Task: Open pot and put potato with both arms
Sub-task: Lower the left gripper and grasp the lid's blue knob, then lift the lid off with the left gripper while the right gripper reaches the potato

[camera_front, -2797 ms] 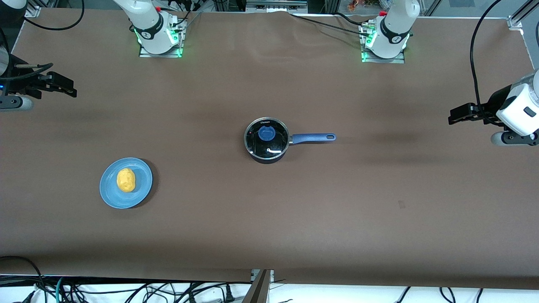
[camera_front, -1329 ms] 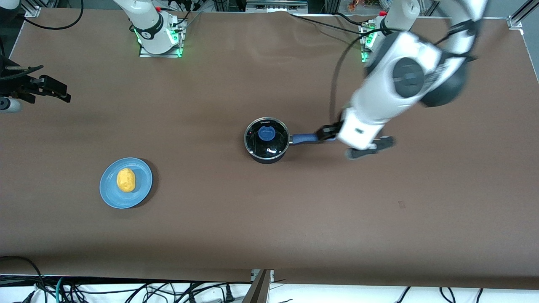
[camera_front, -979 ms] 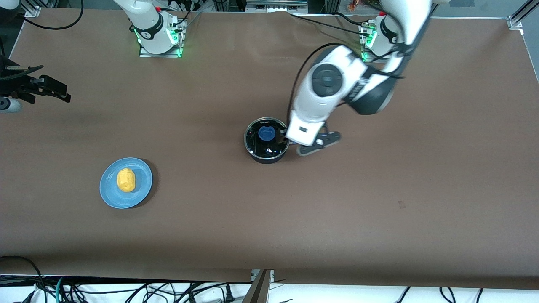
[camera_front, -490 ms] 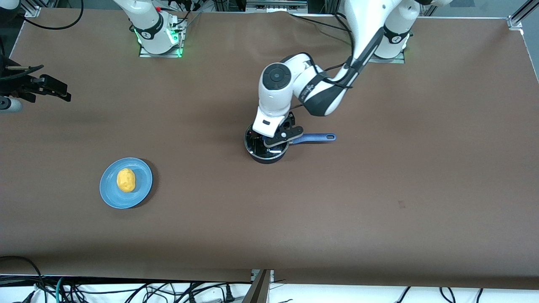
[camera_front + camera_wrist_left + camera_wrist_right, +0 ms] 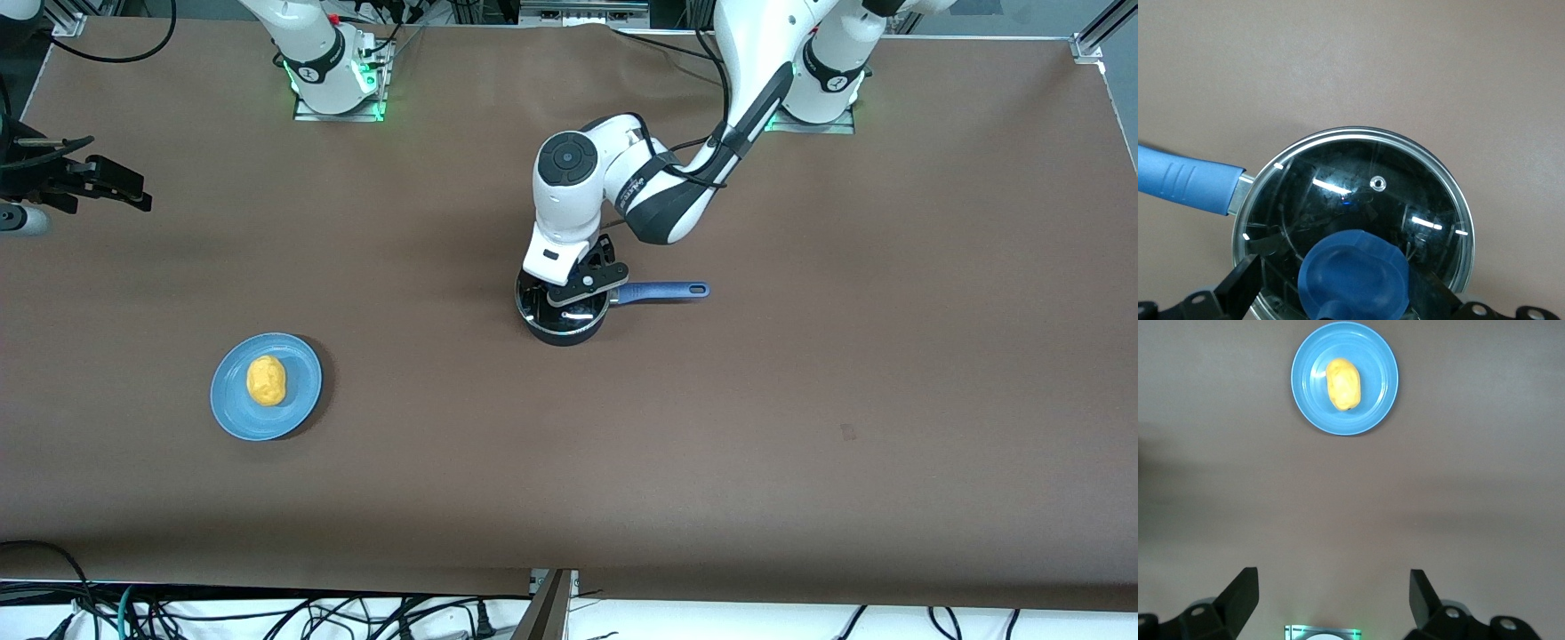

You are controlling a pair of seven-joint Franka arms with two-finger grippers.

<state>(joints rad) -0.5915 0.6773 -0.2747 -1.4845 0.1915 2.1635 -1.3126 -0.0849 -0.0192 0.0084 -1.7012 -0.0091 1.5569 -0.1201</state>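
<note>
The black pot (image 5: 564, 332) stands mid-table with its blue handle (image 5: 662, 291) toward the left arm's end. Its glass lid (image 5: 536, 305) is on it. My left gripper (image 5: 569, 289) is low over the lid, open, with one finger (image 5: 1240, 288) on each side of the blue knob (image 5: 1355, 273); I see no contact. The lid (image 5: 1358, 183) and handle (image 5: 1185, 183) show in the left wrist view. The yellow potato (image 5: 266, 380) lies on a blue plate (image 5: 298, 409) nearer the front camera, toward the right arm's end. My right gripper (image 5: 111, 182) waits open and empty at that end.
The right wrist view looks down on the potato (image 5: 1343, 384) and plate (image 5: 1375, 407) with open fingers (image 5: 1243, 593) and bare brown table between. The arm bases with green lights (image 5: 338, 89) stand along the table's edge farthest from the front camera. Cables hang at the front edge.
The left arm swung in from its end of the table to the pot and came down over the lid, its fingers now straddling the knob. The right arm barely moved.
</note>
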